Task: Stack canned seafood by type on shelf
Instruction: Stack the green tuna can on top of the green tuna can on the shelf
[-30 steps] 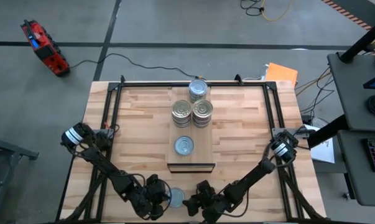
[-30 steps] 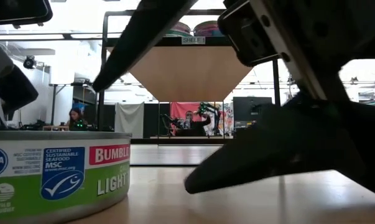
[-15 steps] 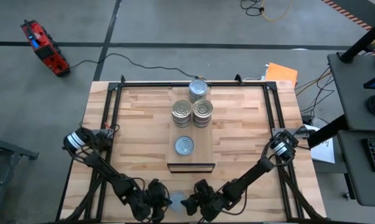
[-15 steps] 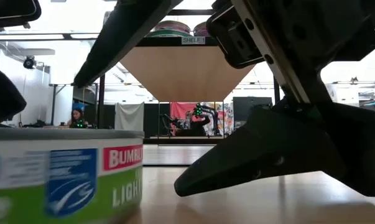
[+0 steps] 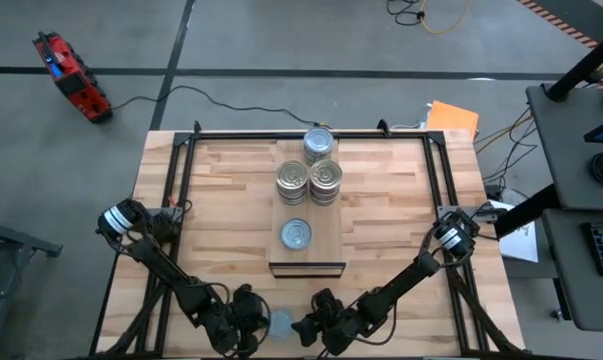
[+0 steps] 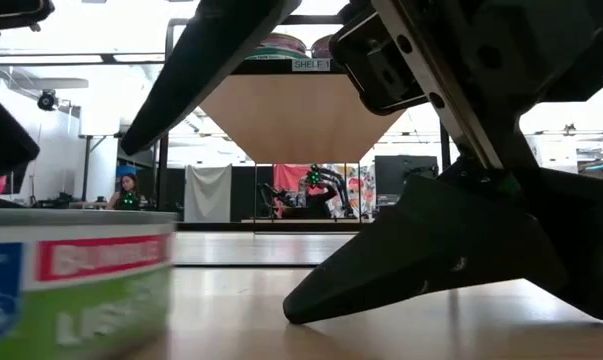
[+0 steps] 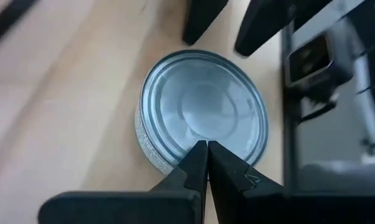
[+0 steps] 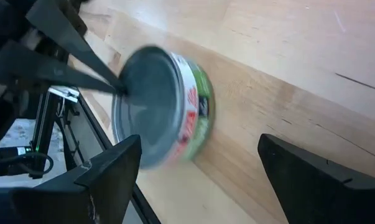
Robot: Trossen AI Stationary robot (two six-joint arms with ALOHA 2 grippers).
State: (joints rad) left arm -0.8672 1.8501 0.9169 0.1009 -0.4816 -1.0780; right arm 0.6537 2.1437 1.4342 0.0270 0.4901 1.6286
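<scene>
near table edge: tin [image 5: 281,321] hemmed between left gripper [image 5: 255,322] and right gripper [image 5: 308,328], no way in from either side | table [image 5: 221,200] left and right of shelf [image 5: 306,255]: bare wood, free passage | shelf: single tin [image 5: 296,235] near front, three stacks [image 5: 309,175] crowd the back | gap between them open

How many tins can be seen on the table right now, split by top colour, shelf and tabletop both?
Silver/gold ringed tops: 3, at the far end of the shelf
Pale blue-grey tops: 2, one on the shelf, one on the table's near edge between the grippers
Total: 5 visible from above; any stacked underneath are hidden.
</scene>
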